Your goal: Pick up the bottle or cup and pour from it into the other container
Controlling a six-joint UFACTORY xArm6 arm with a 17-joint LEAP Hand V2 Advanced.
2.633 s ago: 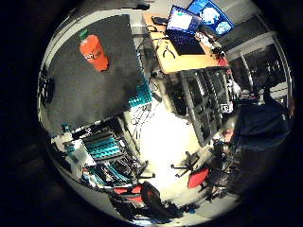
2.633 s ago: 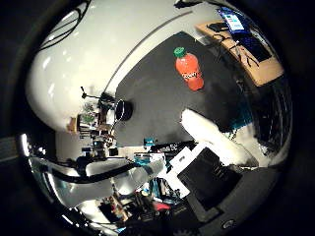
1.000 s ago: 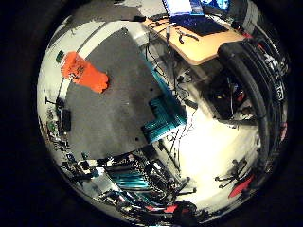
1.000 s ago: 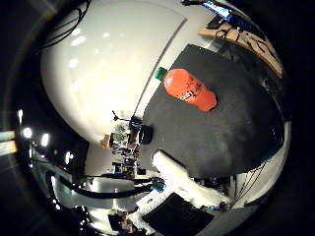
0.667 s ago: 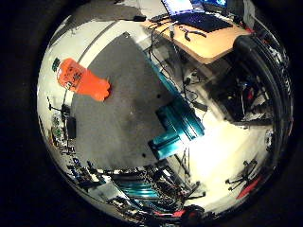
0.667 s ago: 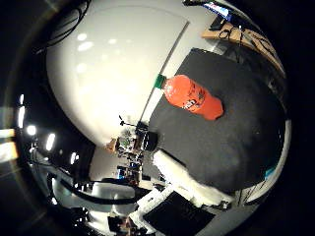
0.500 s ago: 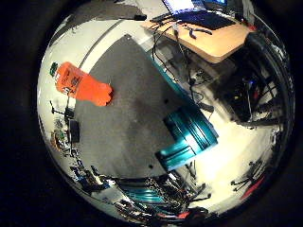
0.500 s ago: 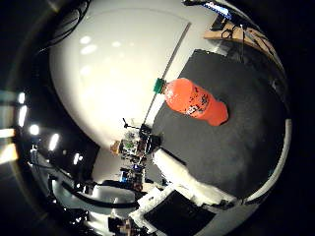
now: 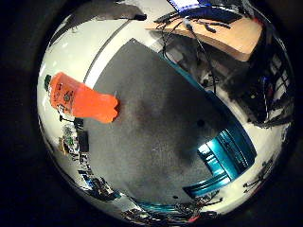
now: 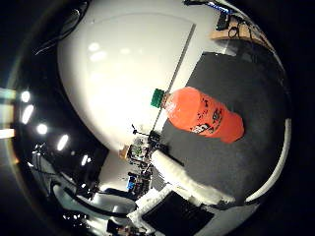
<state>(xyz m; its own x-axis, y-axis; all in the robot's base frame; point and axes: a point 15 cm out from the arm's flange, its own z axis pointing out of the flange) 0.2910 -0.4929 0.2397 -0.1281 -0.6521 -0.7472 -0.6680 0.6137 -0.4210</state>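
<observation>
Orange liquid fills a plastic bottle [image 10: 204, 115] with a green cap [image 10: 158, 98], which is seen standing on a dark grey mat [image 9: 156, 127]. In the thumb side view the bottle sits right of the frame's centre and takes up a fair share of the picture, so it is fairly close to the palm, yet it is touched by nothing. In the little finger side view the same bottle is found at the left of the frame, at the mat's edge, next to a white wall or panel [image 10: 128, 73] that runs along that side.

A white part of the hand [image 10: 189, 184] is seen reaching in from the lower middle of the thumb side view, below the bottle and apart from it. Nothing is held by it in either view. Whether the fingers are straight or curled cannot be told from what is shown.

The mat is spread flat and covers most of the little finger side view. A teal ribbed frame piece [image 9: 222, 161] is seen along the mat's border at the lower right of that view. A wooden desk [image 9: 222, 35] with a laptop [image 9: 199, 7] is placed at the upper right, beyond the mat. Small cluttered equipment [image 10: 140, 147] is seen in the lower middle of the thumb side view, too small to be identified.
</observation>
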